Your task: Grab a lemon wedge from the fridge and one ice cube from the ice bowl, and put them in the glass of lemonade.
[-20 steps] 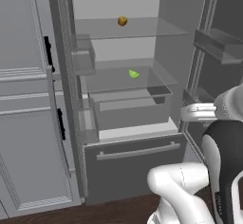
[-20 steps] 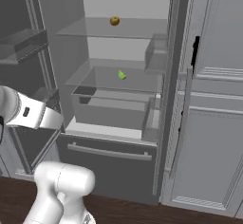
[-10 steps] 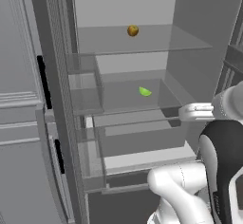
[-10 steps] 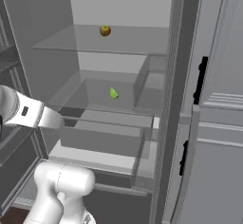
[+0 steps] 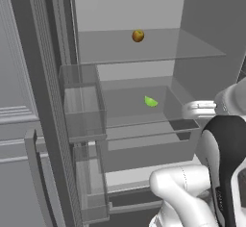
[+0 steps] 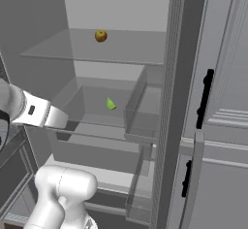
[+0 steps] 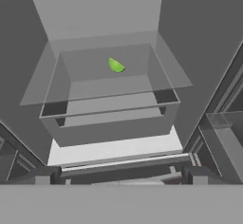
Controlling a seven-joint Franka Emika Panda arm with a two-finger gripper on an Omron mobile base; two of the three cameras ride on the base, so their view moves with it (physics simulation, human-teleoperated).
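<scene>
Early stage: fridge (image 5: 57, 53) open, lemon wedge (image 7: 116, 65) lying untouched on its shelf (image 7: 95, 78); claw (image 7: 121, 178) wide open, empty; both pickups and drops remain

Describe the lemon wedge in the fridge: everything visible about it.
The lemon wedge is a tiny yellow-green slice, smooth and evenly coloured, with one rounded side and a pointed end. It lies alone on the pale translucent middle shelf of the open fridge, towards the back, above a clear drawer. Only the shelf touches it. A round orange-brown fruit sits on the shelf above. Finer detail such as rind or pulp is too small to tell.
</scene>
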